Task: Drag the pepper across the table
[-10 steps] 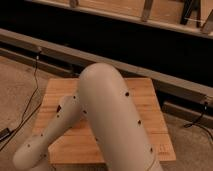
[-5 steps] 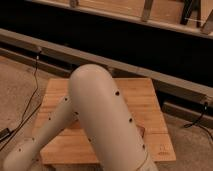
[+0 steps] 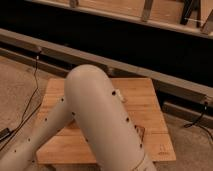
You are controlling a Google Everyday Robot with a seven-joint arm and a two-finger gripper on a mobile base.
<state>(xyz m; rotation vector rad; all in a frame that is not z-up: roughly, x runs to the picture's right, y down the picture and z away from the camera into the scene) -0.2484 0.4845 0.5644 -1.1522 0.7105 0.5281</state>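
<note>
Gripper out of sight, hidden behind the bulky cream arm [image 3: 100,120] that covers the tabletop's [image 3: 145,95] middle and near edge; open or closed, impossible to tell. Pepper hidden too, nowhere visible. Dark packet [image 3: 139,132] peeking out beside the arm toward the near right corner. Black cable [image 3: 34,90] trailing past the left edge.

- Dim, warm indoor light; the arm [image 3: 100,125] is the brightest thing, lit from above.
- Soft shadow lies on the surface [image 3: 145,100] beside the arm.
- The band behind the far edge is near black.
- Everything is soft and blurred.
- Gripper not in view.
</note>
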